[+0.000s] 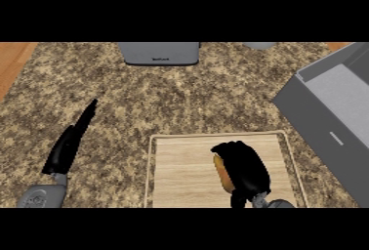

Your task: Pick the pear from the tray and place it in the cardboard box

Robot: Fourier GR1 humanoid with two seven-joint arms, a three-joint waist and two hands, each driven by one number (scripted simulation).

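A wooden tray (180, 171) with a pale rim lies at the lower middle of the granite counter. On it, my right hand (243, 168) curls over an orange-yellow pear (222, 173), of which only a strip along the hand's left side shows. The grey box (331, 105) stands open at the right edge, tilted in view, its inside pale grey. My left hand (69, 144) rests at the lower left with straight fingers pointing up, away from the tray and holding nothing.
A grey appliance (158, 52) sits at the counter's far edge, top middle. A small grey object (259, 45) shows just right of it. Wooden floor (13, 61) lies beyond the counter's left edge.
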